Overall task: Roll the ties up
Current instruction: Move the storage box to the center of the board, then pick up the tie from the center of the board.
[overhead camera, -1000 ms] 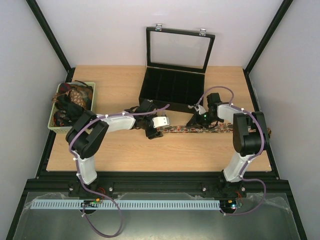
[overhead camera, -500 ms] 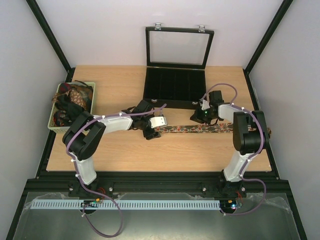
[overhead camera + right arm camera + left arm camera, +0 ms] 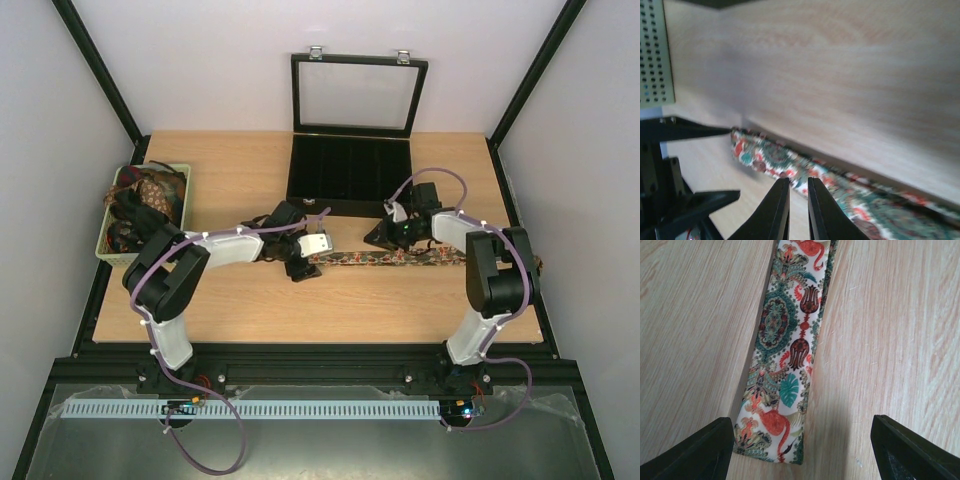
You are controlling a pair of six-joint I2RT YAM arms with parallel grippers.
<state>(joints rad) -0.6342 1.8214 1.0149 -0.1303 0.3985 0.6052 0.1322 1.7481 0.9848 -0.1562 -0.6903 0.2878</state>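
The left gripper stands wide open and empty. The end of the patterned tie lies flat on the table between its fingers, nearer one finger. Farther right along the tie, the right gripper is all but closed, gripping nothing, its tips at the tie's edge; contact unclear.

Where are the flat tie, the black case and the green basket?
flat tie (image 3: 783, 360): left wrist view, patterned cloth near its end.
black case (image 3: 350, 180): top view, its compartmented tray.
green basket (image 3: 186, 190): top view, its right rim.
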